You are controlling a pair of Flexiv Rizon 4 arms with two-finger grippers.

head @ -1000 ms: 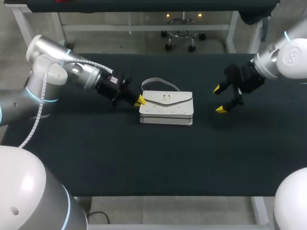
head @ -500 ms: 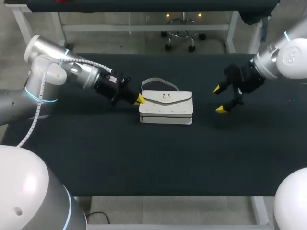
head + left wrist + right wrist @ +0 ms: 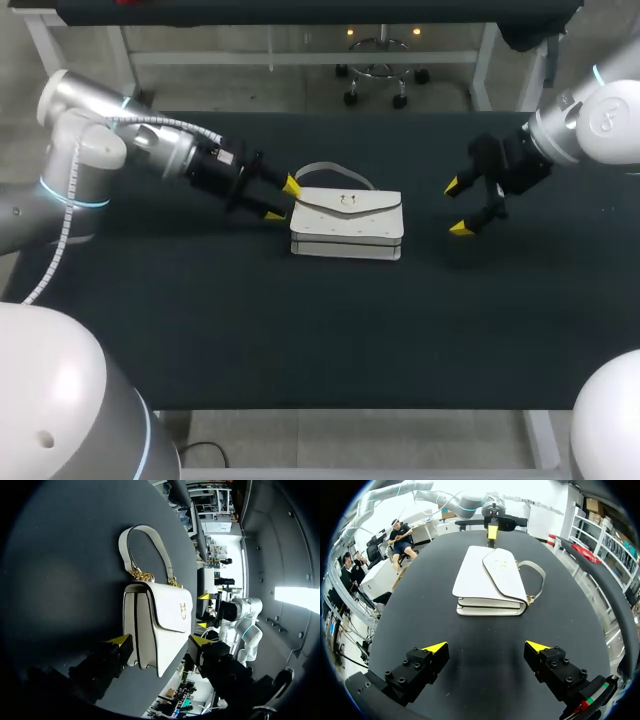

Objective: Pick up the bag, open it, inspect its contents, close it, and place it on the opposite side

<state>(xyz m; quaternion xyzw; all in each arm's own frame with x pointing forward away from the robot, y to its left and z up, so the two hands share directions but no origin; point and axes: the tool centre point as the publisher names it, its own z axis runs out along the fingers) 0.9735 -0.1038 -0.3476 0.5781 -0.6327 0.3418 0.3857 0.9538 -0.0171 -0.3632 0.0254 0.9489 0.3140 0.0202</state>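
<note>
Left hand (image 3: 283,200) is released, its yellow-tipped fingers (image 3: 291,185) spread just beside the left end of the white bag (image 3: 346,228); whether they touch it cannot be told. The bag lies flat in the middle of the table (image 3: 300,330), flap closed, handle (image 3: 142,527) toward the far side. Right hand (image 3: 456,207), also released, hovers apart on the bag's right.
</note>
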